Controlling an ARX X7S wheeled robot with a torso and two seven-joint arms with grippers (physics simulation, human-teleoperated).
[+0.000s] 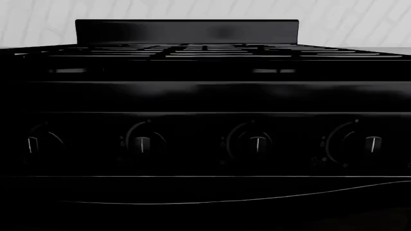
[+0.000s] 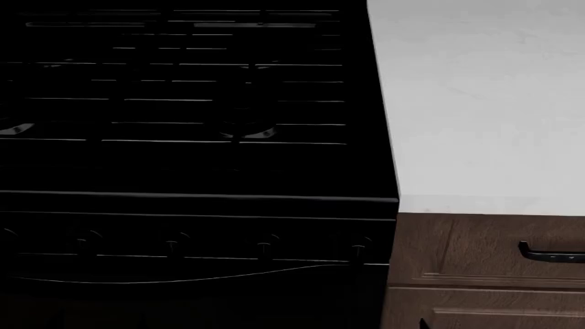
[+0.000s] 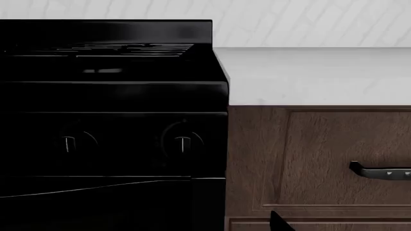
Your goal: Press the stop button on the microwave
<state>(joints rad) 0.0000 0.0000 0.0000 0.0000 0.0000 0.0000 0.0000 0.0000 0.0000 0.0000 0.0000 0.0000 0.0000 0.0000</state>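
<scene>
The microwave and its stop button are out of view in all three views. A black gas stove point(image 2: 192, 137) fills the left of the head view. It also shows in the left wrist view point(image 1: 205, 96) and the right wrist view point(image 3: 109, 96). Only a dark fingertip point(image 3: 279, 223) of my right gripper shows in the right wrist view, in front of the brown cabinet. A small dark tip point(image 2: 423, 323) shows at the bottom edge of the head view. My left gripper does not show against the dark stove front.
A row of stove knobs point(image 1: 257, 143) runs along the stove's front panel. A white countertop point(image 2: 484, 103) lies right of the stove. Below it is a brown wooden cabinet point(image 3: 308, 159) with a black drawer handle point(image 3: 378, 172). A pale marbled wall point(image 3: 308, 21) stands behind.
</scene>
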